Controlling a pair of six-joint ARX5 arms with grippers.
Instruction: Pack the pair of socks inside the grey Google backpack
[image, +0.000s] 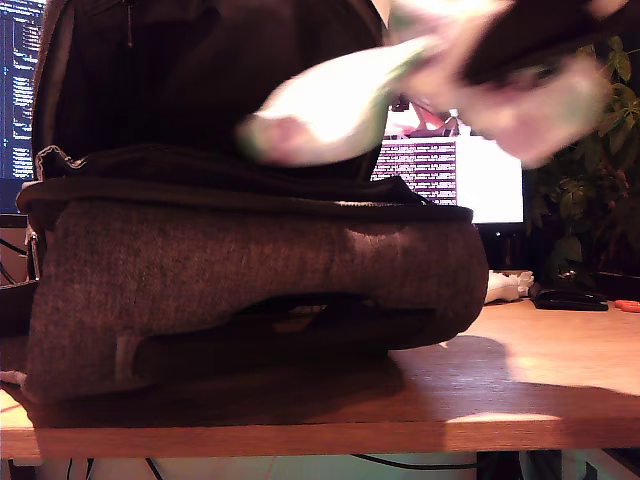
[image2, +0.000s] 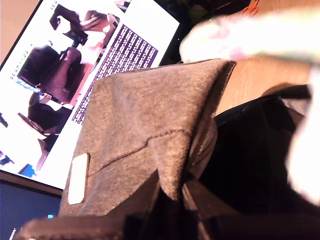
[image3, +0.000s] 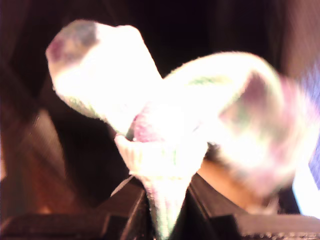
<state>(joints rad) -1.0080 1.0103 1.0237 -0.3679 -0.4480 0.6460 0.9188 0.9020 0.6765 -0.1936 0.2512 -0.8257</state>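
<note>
Looking along my second gripper (image3: 167, 207), you see its two dark jaws clamped on the pair of socks (image3: 165, 130), the knit pinched between them and the rest fanning out beyond the tips in two bright lobes. In the exterior view the socks (image: 330, 105) hang blurred in the air, above the grey Google backpack (image: 260, 270) and in front of its dark raised flap, with a dark arm (image: 540, 35) reaching in from the exterior view's upper right. The backpack lies on the wooden desk (image: 520, 385), and its grey front panel with the white logo patch (image2: 78, 178) shows in the first wrist view beside the dark opening (image2: 250, 160). A pale blur of the socks (image2: 250, 32) crosses above that opening. My first gripper does not show in any view. A lit monitor (image: 470, 175) stands behind the backpack.
</note>
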